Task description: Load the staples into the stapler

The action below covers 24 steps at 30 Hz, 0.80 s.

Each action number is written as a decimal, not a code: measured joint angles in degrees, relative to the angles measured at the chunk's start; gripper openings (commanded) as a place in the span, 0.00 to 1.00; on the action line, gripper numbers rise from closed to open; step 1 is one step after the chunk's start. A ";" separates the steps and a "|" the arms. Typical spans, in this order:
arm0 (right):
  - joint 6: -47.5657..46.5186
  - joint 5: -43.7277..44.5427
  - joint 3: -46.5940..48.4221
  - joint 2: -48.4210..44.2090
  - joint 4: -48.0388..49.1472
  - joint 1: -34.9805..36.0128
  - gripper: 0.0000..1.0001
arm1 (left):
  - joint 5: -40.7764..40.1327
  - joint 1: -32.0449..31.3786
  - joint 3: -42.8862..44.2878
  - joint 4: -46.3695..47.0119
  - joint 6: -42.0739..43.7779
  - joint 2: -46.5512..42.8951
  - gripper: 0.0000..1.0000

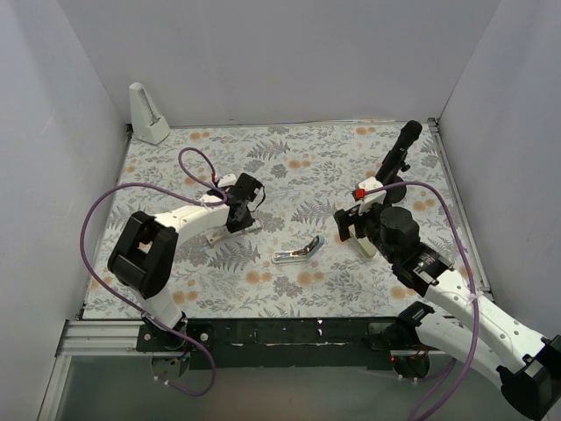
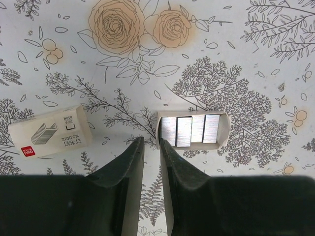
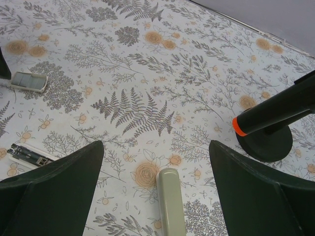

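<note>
The staples' beige box sleeve (image 2: 49,132) lies on the floral mat. Beside it, its open tray (image 2: 193,130) holds several grey staple blocks. The tray also shows far left in the right wrist view (image 3: 29,81). My left gripper (image 2: 150,140) hangs over the mat with its jaws almost shut, only a narrow slit between them and nothing in it. Its right fingertip (image 2: 165,145) is at the tray's left end. The stapler (image 1: 296,253) lies open mid-table with its silver rail (image 3: 27,155) showing. My right gripper (image 3: 156,143) is wide open and empty.
An olive-grey bar (image 3: 171,206) lies on the mat below my right gripper. A black stand with an orange ring (image 3: 266,118) is to its right and shows at the back right in the top view (image 1: 399,153). A white wedge-shaped object (image 1: 147,114) stands in the back left corner.
</note>
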 measured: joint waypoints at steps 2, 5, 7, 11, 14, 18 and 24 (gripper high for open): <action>0.00 0.02 0.00 0.00 0.00 0.00 0.96 | 0.31 0.00 -0.15 0.02 0.04 0.04 0.19; 0.00 0.00 0.00 0.00 -0.02 0.00 0.96 | 0.57 0.00 -0.24 0.50 0.11 0.04 0.18; 0.00 0.00 0.00 0.00 -0.02 0.00 0.96 | 0.72 0.00 -0.24 0.85 0.11 0.04 0.18; 0.00 0.00 0.00 0.00 -0.04 0.00 0.96 | 0.98 0.04 -0.33 1.25 0.15 0.07 0.17; 0.00 0.00 0.00 0.00 -0.04 0.00 0.96 | 1.18 0.15 -0.57 1.49 0.15 0.26 0.16; 0.00 0.00 0.00 0.00 -0.04 0.00 0.96 | 1.42 0.50 -1.11 1.62 0.15 0.37 0.13; 0.00 0.00 0.00 0.00 -0.07 0.00 0.96 | 1.84 1.22 -2.21 2.91 0.04 0.37 0.13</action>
